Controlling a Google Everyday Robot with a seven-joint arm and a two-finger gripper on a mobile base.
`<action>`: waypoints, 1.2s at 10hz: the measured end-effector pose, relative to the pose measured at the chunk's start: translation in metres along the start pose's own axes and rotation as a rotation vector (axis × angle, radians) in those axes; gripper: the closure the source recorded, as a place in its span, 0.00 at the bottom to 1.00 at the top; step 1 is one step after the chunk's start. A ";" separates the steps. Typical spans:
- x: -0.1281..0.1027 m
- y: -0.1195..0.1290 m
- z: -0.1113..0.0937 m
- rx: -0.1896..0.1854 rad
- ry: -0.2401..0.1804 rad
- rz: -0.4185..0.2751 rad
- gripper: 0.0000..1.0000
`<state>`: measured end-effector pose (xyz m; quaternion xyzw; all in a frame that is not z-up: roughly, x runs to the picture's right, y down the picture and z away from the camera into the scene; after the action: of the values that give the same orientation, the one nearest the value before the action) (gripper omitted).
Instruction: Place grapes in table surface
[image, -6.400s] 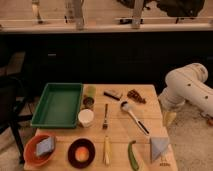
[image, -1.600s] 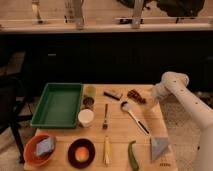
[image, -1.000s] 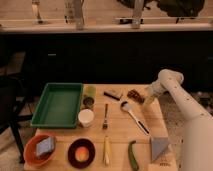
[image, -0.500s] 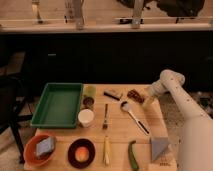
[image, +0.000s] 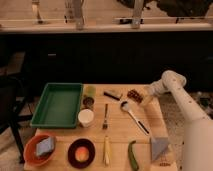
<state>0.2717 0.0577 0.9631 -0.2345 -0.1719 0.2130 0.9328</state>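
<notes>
The grapes (image: 133, 94), a small dark reddish-brown cluster, lie on the light wooden table surface (image: 120, 134) near its far right edge. My gripper (image: 145, 99) hangs low at the end of the white arm (image: 172, 87), just to the right of the grapes and close against them. It is open and nothing is held in it. The arm reaches in from the right side of the table.
A green tray (image: 57, 104) fills the left. Two cans (image: 89, 96), a white cup (image: 86, 117), a fork (image: 105, 116), a black bar (image: 113, 95) and a long spoon (image: 134, 116) lie mid-table. Along the front: orange bowl (image: 41, 148), plate with orange fruit (image: 81, 152), green vegetable (image: 132, 155), grey napkin (image: 160, 147).
The arm swung in from the right of the table to the grapes. Over the last second it only settled slightly lower beside them. The grapes have not moved.
</notes>
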 end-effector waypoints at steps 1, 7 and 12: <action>-0.002 0.000 0.001 -0.001 -0.002 -0.002 0.20; 0.007 0.004 -0.001 0.020 -0.002 0.009 0.20; 0.015 0.004 0.003 0.038 -0.019 0.018 0.20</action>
<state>0.2819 0.0687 0.9665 -0.2165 -0.1744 0.2266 0.9335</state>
